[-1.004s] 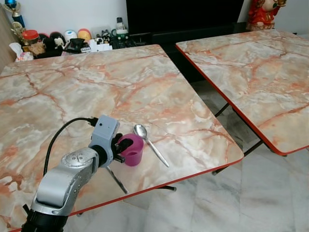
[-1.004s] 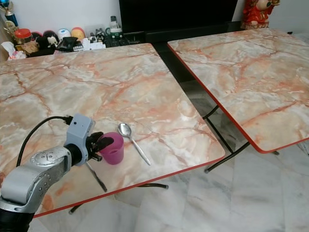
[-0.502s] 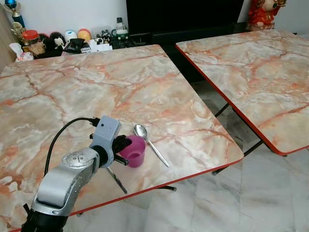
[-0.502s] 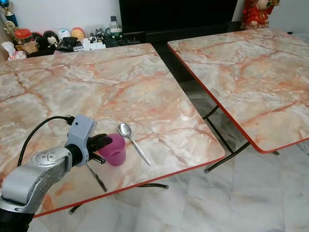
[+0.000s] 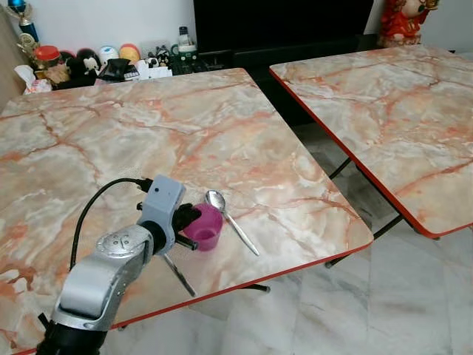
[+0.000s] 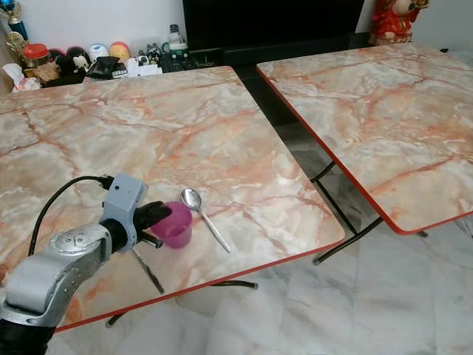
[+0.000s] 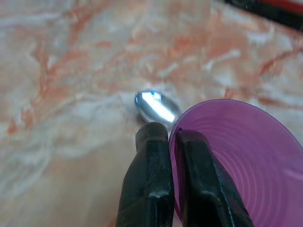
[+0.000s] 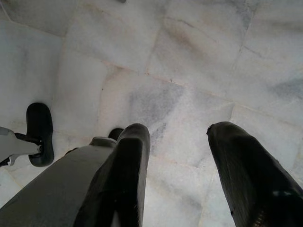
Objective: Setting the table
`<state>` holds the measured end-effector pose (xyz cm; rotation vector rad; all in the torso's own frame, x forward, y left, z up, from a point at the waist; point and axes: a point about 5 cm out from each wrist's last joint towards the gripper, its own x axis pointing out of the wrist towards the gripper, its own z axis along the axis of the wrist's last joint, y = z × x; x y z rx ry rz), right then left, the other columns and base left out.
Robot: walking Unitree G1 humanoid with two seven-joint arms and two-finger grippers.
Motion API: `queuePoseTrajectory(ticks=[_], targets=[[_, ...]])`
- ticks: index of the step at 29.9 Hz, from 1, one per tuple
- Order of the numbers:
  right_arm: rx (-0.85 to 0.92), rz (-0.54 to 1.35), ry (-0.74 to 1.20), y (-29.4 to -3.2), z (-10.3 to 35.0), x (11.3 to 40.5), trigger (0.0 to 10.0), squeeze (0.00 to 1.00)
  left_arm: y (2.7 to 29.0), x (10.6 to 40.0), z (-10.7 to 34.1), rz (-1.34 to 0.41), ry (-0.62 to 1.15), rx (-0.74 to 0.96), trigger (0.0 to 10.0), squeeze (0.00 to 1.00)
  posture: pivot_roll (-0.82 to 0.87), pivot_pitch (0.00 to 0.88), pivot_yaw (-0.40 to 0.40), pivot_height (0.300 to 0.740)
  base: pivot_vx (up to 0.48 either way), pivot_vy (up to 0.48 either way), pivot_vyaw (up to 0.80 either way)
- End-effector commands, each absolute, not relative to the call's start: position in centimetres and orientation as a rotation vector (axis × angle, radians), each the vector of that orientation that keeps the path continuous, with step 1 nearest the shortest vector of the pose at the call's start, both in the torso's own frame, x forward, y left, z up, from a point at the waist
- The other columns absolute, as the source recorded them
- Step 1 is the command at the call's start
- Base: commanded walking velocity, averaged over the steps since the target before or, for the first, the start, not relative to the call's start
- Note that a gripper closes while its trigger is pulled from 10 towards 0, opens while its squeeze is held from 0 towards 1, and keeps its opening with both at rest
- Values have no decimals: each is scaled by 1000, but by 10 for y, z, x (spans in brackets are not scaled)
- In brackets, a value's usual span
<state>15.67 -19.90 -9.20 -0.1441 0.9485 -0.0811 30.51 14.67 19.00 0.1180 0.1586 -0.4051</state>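
Note:
A purple cup (image 5: 205,228) stands near the front edge of the marble table (image 5: 133,140), tipped slightly toward my left gripper (image 5: 188,219), which is shut on its rim. In the left wrist view the two black fingers (image 7: 151,179) pinch the cup's wall (image 7: 236,161), one inside and one outside. A metal spoon (image 5: 230,220) lies just right of the cup, bowl (image 7: 155,106) toward the far side. A dark knife-like utensil (image 5: 179,275) lies on the table under my left wrist. My right gripper (image 8: 177,137) hangs open over the floor.
A second marble table (image 5: 384,103) stands to the right, across a gap with tiled floor (image 5: 347,296). Jars, toys and clutter (image 5: 96,63) line the far side, beside a black TV cabinet (image 5: 281,22). A red figurine (image 5: 403,21) stands at the back right.
The cup has barely shifted but has tilted in my left gripper's hold. The spoon and the utensil have not moved.

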Motion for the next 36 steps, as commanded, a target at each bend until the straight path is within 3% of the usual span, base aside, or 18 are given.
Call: queuePoseTrajectory(ticks=[1, 4, 11, 12, 13, 15, 30, 36], targets=[[-145, -82, 980, -200, -95, 149, 10000, 0, 153, 306, 195, -364, 110, 108, 0, 0, 37, 119, 7, 740, 0, 0, 0], [-147, -84, 981, -202, -95, 148, 10000, 0, 156, 309, 214, -307, -23, 41, 0, 0, 38, 118, 4, 740, 0, 0, 0], [-150, -84, 982, -204, -95, 147, 10000, 0, 178, 306, 217, -221, -154, -43, 0, 0, 35, 115, -1, 740, 0, 0, 0], [-151, -85, 982, -204, -95, 147, 10000, 0, 182, 301, 213, -252, -175, -54, 3373, 0, 36, 114, -2, 740, 0, 0, 0], [-151, -85, 982, -204, -95, 147, 10000, 0, 182, 301, 213, -252, -175, -54, 3373, 0, 36, 114, -2, 740, 0, 0, 0], [-152, -86, 982, -205, -95, 147, 10000, 0, 185, 296, 211, -283, -206, 25, 10000, 0, 43, 117, -9, 740, 0, 0, 0], [-170, -79, 971, -204, -94, 150, 10000, 0, 190, 292, 201, -218, -259, -10, 10000, 0, 40, 114, -10, 740, 0, 0, 0], [-165, -78, 970, -203, -94, 150, 10000, 0, 207, 289, 191, -209, -260, 37, 10000, 0, 40, 116, -10, 740, 0, 0, 0]])
